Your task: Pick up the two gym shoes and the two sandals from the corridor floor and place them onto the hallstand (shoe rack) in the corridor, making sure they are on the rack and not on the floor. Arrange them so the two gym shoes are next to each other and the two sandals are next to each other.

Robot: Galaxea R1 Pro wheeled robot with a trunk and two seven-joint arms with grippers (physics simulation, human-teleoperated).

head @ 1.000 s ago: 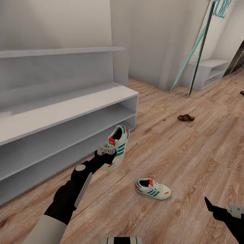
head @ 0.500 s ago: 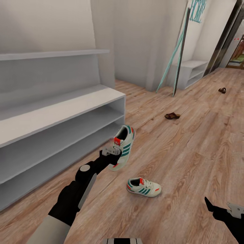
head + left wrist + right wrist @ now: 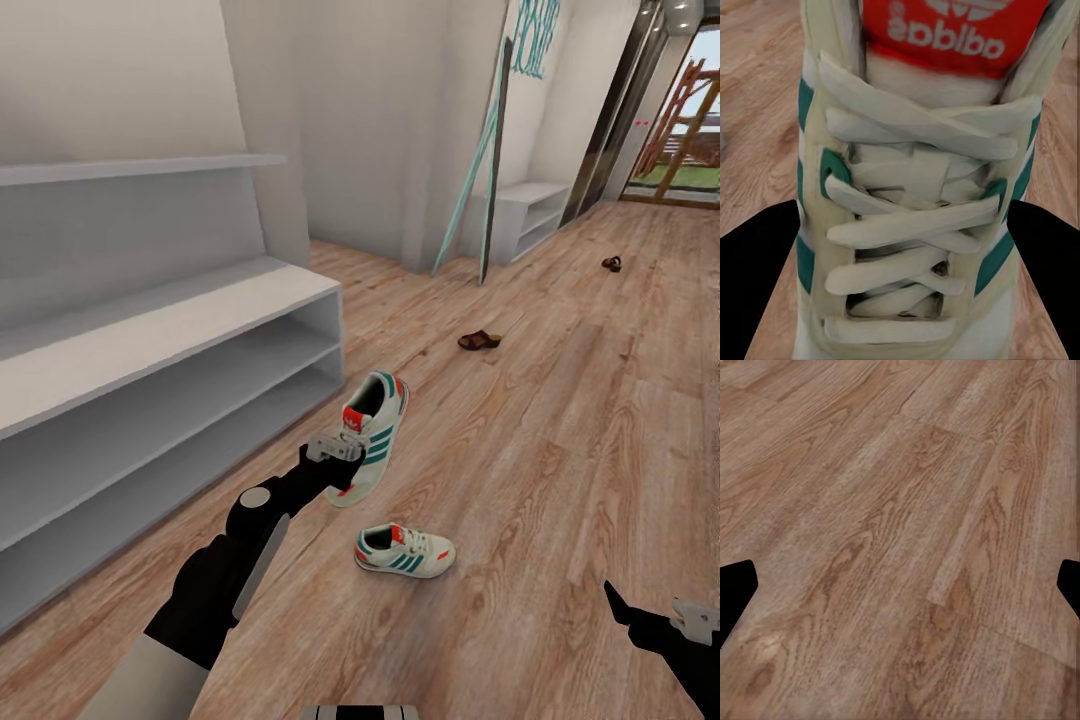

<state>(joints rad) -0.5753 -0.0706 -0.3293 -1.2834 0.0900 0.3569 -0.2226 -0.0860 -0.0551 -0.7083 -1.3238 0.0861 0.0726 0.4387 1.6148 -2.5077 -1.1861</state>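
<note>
So the left gripper [image 3: 343, 447] is clamped on one sneaker [image 3: 372, 437], holding it up off the wood floor [image 3: 560, 420], toe tipped toward 7 o'clock, just out from the open end of the shoe rack [image 3: 150, 330]. The left wrist camera gives the detail you can't get from the head camera: that same sneaker [image 3: 915, 187] right up close, cream laces criss-crossed, green stripes down both sides, red-orange tongue patch with white lettering, and a black finger [image 3: 757, 285] pressed against each side of it. The head camera has the wider scene: the second sneaker [image 3: 404, 550] flat on the floor at about 5 o'clock from the held one, a brown sandal [image 3: 479, 340] further out at 1 o'clock, and another sandal [image 3: 611, 263] well beyond that. The right gripper [image 3: 900, 592] hangs spread wide over bare planks, gripping nothing.
</note>
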